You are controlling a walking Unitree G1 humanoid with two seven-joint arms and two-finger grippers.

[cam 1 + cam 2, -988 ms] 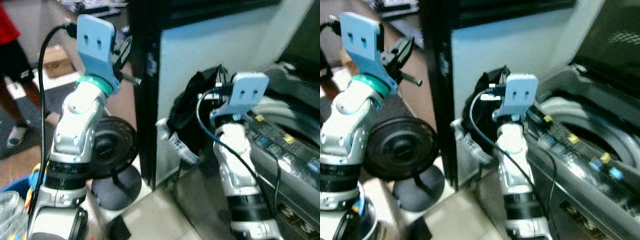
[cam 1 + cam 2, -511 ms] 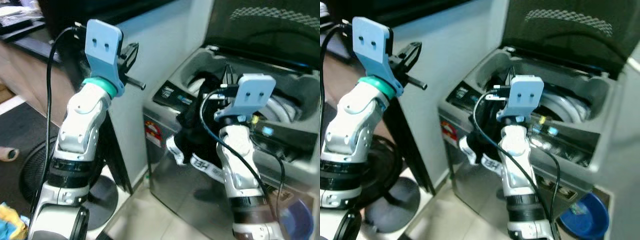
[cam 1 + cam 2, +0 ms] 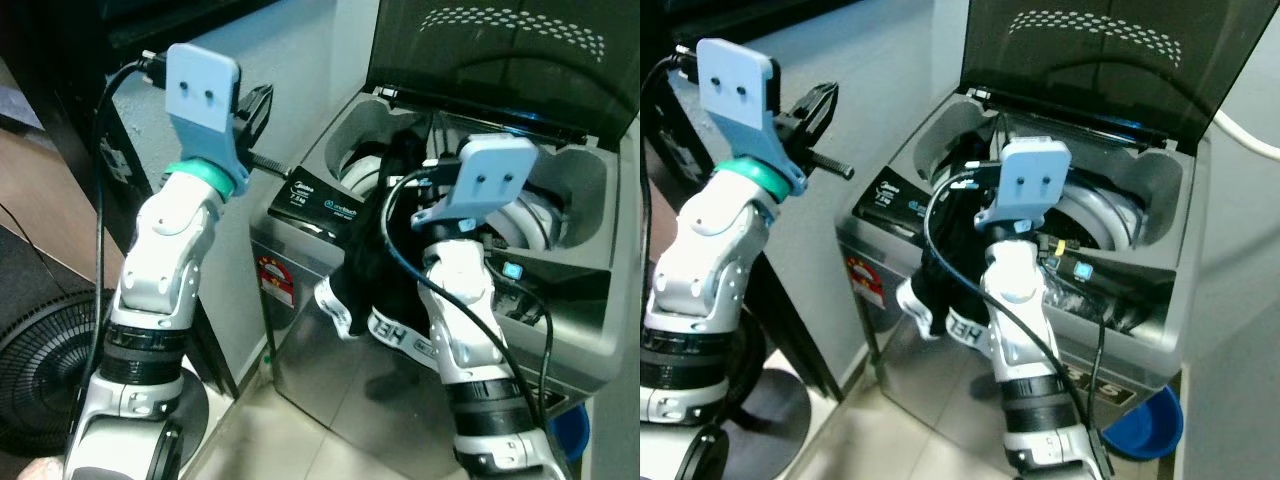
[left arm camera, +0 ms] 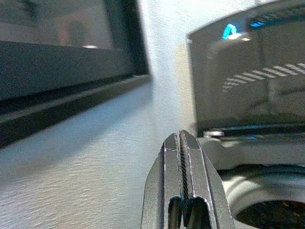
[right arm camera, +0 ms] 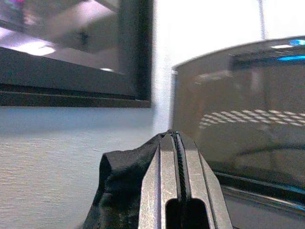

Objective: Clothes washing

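A grey top-loading washing machine [image 3: 330, 380] stands before me with its dark lid [image 3: 500, 50] up and its drum [image 3: 535, 215] open. A black garment [image 3: 375, 250] with a white lettered band hangs over the machine's front rim. My right gripper [image 5: 175, 136] is shut on the garment's top, held up over the opening. My left gripper [image 3: 258, 105] is raised to the left of the machine, beside the pale wall. It is shut with nothing between its fingers [image 4: 181, 143].
A blue basin [image 3: 1145, 425] sits on the floor at the machine's right foot. A black floor fan [image 3: 40, 370] stands low on the left. A dark-framed unit [image 3: 100, 60] runs along the wall behind my left arm. Tiled floor [image 3: 300, 440] lies in front.
The camera has swung right, so the washing machine has come from the right edge to the middle. Both arms keep their raised pose, and the garment stays in the right gripper.
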